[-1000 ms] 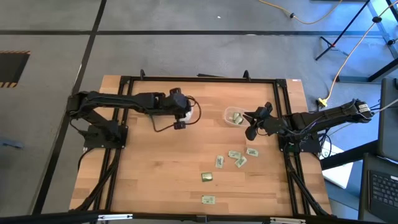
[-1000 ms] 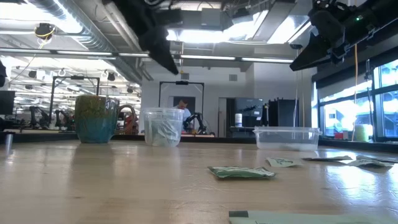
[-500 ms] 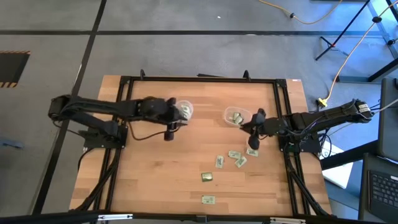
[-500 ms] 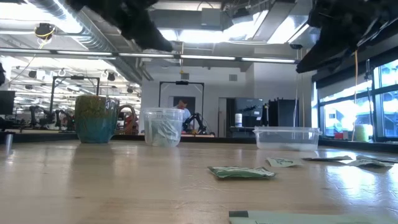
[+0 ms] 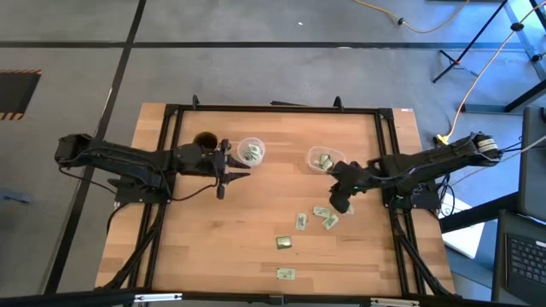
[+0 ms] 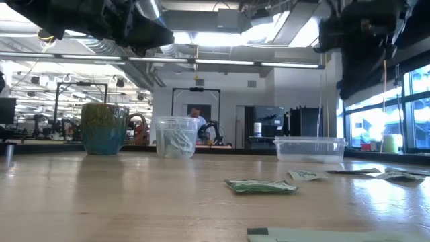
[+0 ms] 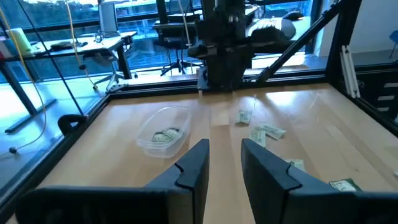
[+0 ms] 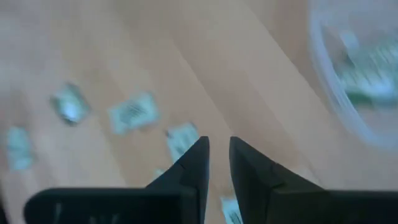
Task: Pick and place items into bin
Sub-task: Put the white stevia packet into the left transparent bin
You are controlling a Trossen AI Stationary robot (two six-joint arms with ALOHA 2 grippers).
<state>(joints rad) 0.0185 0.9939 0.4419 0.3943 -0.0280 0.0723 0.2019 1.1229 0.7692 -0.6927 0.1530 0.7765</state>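
Butcher-block style wooden table [image 5: 247, 239], light planks with a black metal frame [image 5: 273, 108] round the edges. The items are small flat crinkly green-and-white wrapped packets [image 5: 321, 211]. From above I count five lying loose on the bare wood, all on the right half. Three sit in a cluster near the right gripper, then the darker olive-gold one [image 5: 284, 242] is a bit closer to the front, and one more [image 5: 286, 274] lies alone near the front edge. There could be another tucked under the right arm, but I can't tell.

There are three containers. One shallow clear plastic bin [image 5: 311, 153] with rounded corners has a few packets already in it, too jumbled to count. One clear ribbed plastic cup [image 5: 241, 147] also has packets stuffed inside. One glazed mug [image 6: 104, 128], mottled green on top and teal at the bottom, stands just beside the cup.

The left gripper [image 7: 224, 152] hovers in the air just beside the cup and mug, its two dark blocky fingers slightly parted with nothing between them. The right gripper [image 8: 219, 144] hangs above the cluster of loose packets, near the bin, with its fingers a narrow gap apart and likewise empty
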